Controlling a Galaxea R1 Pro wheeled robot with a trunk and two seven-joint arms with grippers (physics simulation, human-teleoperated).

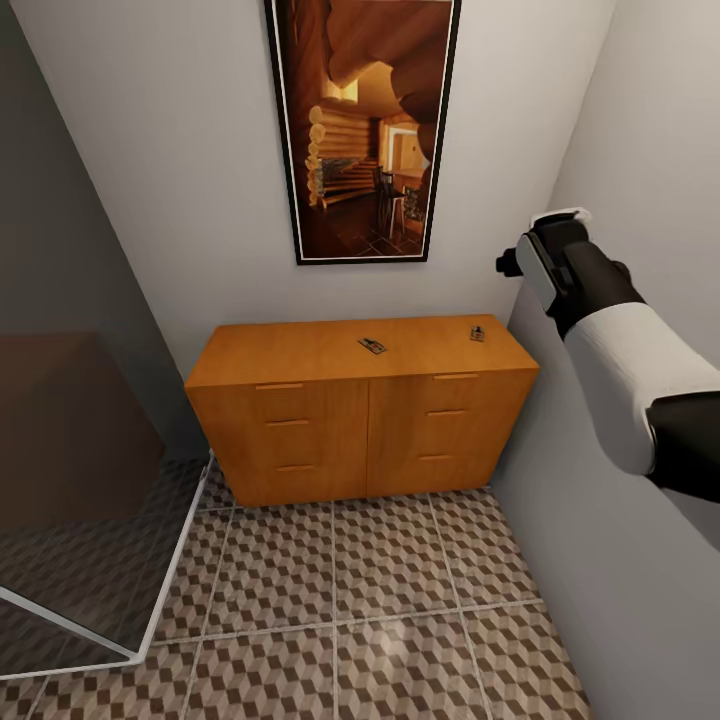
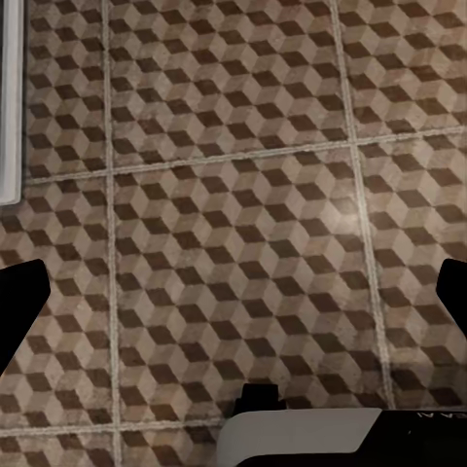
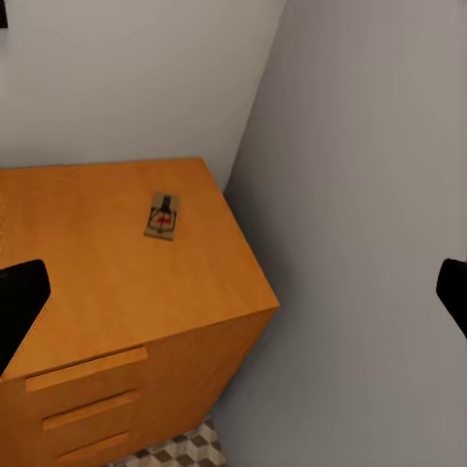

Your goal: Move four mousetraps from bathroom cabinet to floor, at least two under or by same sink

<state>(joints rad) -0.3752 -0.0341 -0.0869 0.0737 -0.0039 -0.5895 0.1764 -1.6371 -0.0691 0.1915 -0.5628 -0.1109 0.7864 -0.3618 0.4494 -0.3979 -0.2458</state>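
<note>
Mousetraps: I count two on the cabinet top, one near the middle (image 1: 372,346), one by the right end (image 1: 478,332).
Bathroom floor (image 1: 400,600): cube-patterned tiles spread before me; I see no trap on them.
Cabinet (image 1: 360,420): orange sideboard against the back wall, drawers closed, right end close to the side wall.
Right gripper (image 3: 233,292): raised near the side wall, above the right-end trap, fingers wide apart, holding nothing.
Left gripper (image 2: 233,292): fingers spread, hanging over bare tile.
Risk: I judge the flat trap hard to pinch; fingers may skid it off the edge, or my arm may scrape the wall.
</note>
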